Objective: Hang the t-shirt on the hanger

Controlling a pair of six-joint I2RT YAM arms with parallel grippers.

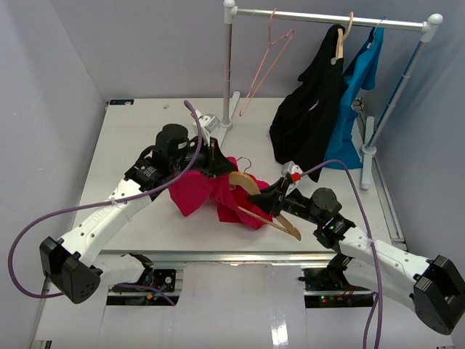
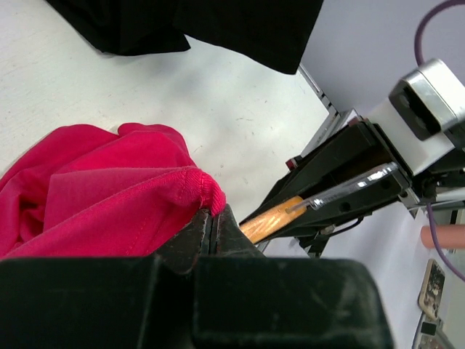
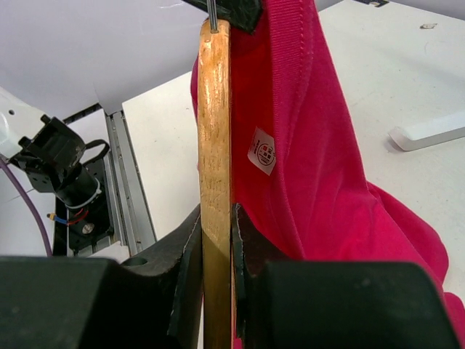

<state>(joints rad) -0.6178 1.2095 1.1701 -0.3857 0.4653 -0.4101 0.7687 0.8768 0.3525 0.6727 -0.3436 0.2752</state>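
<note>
The magenta-red t-shirt [image 1: 203, 193] hangs bunched between my two arms, partly resting on the white table [image 1: 131, 131]. My left gripper [image 1: 216, 169] is shut on a ribbed edge of the t-shirt [image 2: 109, 196], as the left wrist view shows [image 2: 209, 215]. The tan wooden hanger [image 1: 256, 190] slants down to the right, its silver hook near the left gripper. My right gripper [image 1: 275, 201] is shut on the hanger's bar [image 3: 214, 123], jaws clamped on the wood [image 3: 216, 218]. The t-shirt [image 3: 320, 160] with its white neck label [image 3: 262, 150] drapes over the hanger's left end.
A garment rack [image 1: 330, 17] stands at the back right, with a thin pink hanger [image 1: 265, 62], a black garment [image 1: 312, 109] and a blue shirt [image 1: 361, 80]. A white rack foot [image 3: 429, 129] lies on the table beyond the t-shirt. The black garment also shows in the left wrist view [image 2: 218, 22].
</note>
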